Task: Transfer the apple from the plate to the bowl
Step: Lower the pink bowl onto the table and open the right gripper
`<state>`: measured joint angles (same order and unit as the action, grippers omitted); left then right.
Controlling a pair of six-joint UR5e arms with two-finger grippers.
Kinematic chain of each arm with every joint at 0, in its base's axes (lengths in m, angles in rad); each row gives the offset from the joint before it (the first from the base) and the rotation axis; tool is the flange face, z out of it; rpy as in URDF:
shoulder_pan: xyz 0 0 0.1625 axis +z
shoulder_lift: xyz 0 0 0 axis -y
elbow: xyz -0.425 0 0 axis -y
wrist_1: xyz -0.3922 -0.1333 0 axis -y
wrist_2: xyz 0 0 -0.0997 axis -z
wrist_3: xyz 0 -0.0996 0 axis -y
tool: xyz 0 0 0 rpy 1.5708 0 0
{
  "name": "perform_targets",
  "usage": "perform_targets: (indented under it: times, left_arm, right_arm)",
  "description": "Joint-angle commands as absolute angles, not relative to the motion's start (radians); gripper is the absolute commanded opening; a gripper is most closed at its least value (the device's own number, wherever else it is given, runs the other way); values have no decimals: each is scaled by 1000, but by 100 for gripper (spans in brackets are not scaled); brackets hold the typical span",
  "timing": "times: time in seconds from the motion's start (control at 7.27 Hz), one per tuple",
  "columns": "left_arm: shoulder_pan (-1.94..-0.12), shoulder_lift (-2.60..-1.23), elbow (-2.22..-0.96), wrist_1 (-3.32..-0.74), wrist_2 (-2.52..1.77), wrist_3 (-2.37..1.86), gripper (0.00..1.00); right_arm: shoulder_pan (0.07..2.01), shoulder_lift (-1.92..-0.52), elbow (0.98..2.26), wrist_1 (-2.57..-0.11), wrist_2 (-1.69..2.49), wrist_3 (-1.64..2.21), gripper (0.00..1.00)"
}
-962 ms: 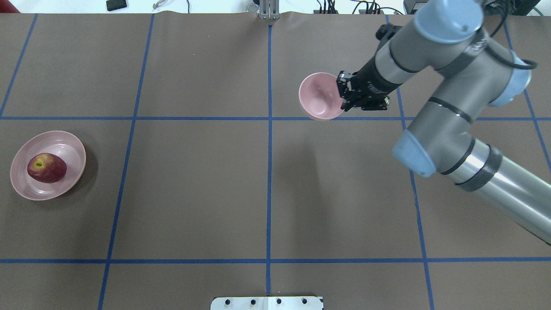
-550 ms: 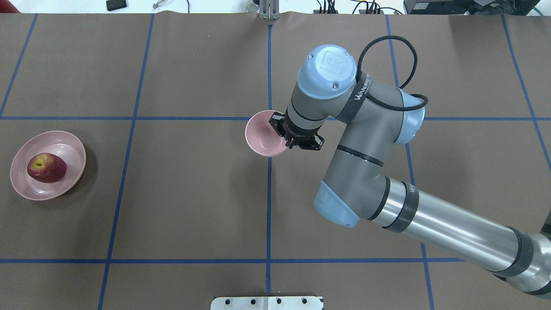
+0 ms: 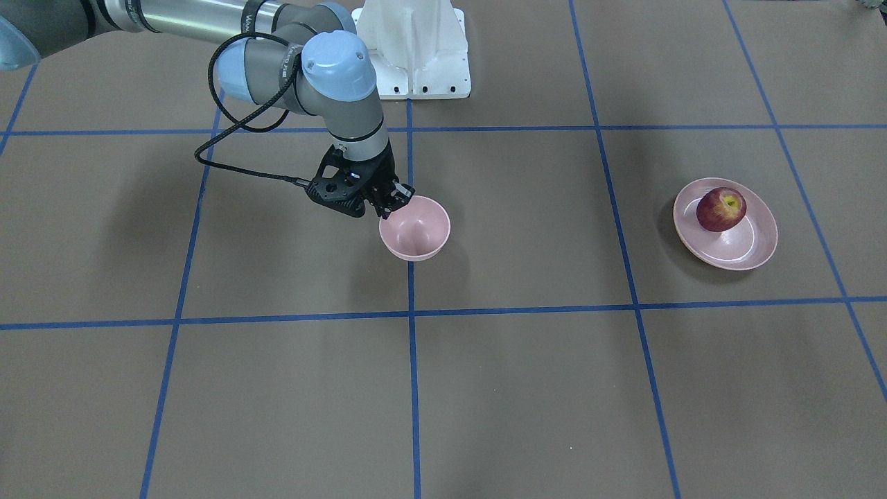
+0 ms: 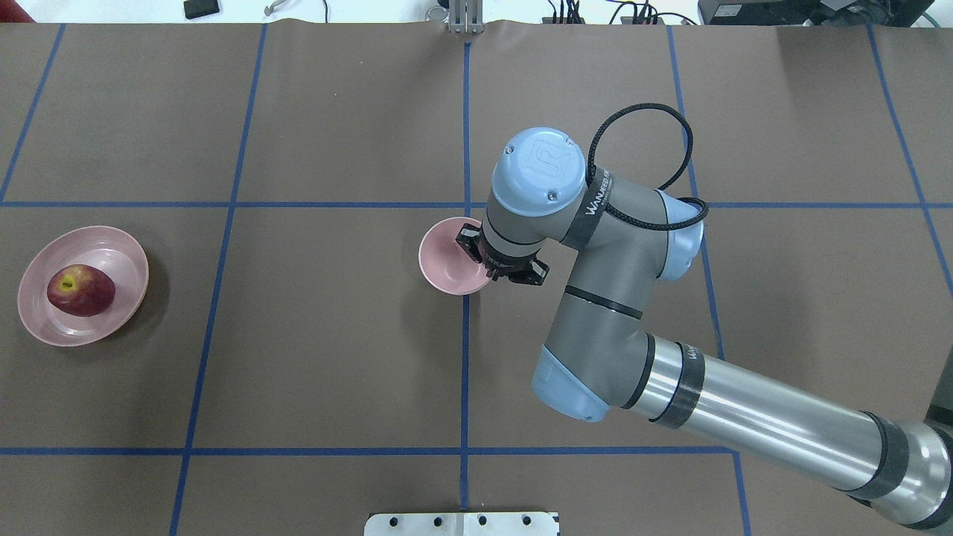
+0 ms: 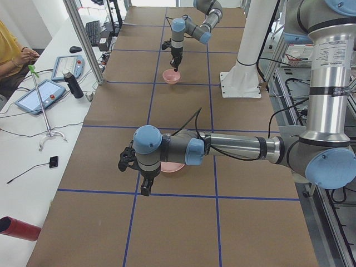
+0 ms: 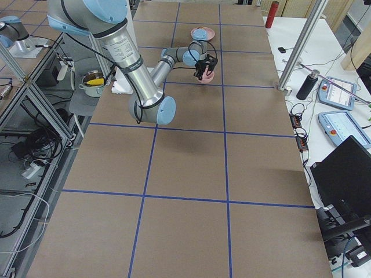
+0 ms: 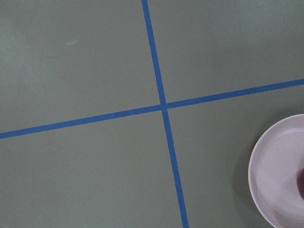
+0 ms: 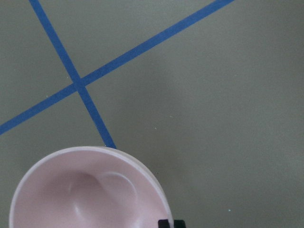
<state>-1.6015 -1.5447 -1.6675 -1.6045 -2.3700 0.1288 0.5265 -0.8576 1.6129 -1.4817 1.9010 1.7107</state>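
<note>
The dark-red apple (image 4: 80, 290) lies on the wide pink plate (image 4: 45, 313) at the table's left side; both also show in the front view, the apple (image 3: 721, 209) on the plate (image 3: 752, 253). My right gripper (image 4: 484, 264) is shut on the near rim of the small pink bowl (image 4: 447, 264), low over the table's centre by the blue tape line. The bowl (image 3: 414, 237) is empty. My left gripper (image 5: 144, 189) shows only in the left side view, near the plate (image 5: 172, 167); I cannot tell whether it is open or shut.
Blue tape lines divide the brown table. The white robot base (image 3: 412, 48) stands at the robot's edge. A side bench holds tablets (image 5: 41, 94) and a black bottle (image 5: 72, 83). A red cylinder (image 5: 19, 228) lies beside the table.
My right arm has swung from a little right of centre to the table's centre, carrying the bowl leftward and toward the robot. The apple and the plate have not moved.
</note>
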Motion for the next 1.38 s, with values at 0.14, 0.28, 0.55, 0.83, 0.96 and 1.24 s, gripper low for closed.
perform_targets:
  times: [0.14, 0.28, 0.55, 0.83, 0.96, 1.24]
  left_arm:
    - [-1601, -1545, -1667, -1605, -2370, 129, 98]
    - [-1601, -1545, -1667, -1605, -2370, 129, 98]
    - [-1601, -1545, -1667, -1605, -2370, 129, 98]
    - [-1601, -1545, -1667, -1605, -2370, 129, 98]
    - [-1601, -1545, -1667, -1605, -2370, 129, 98]
    - [-1601, -1545, -1677, -1606, -2370, 129, 98]
  right_arm:
    - [506, -885, 1612, -1430, 1899, 1713, 0]
    - [499, -893, 1612, -1428, 1899, 1713, 0]
    - [499, -893, 1614, -1427, 1901, 1709, 0]
    - [499, -893, 1615, -1428, 1898, 1707, 64]
    - [500, -894, 1621, -1428, 1894, 1706, 100]
    - [566, -893, 1673, -1436, 1896, 1683, 100]
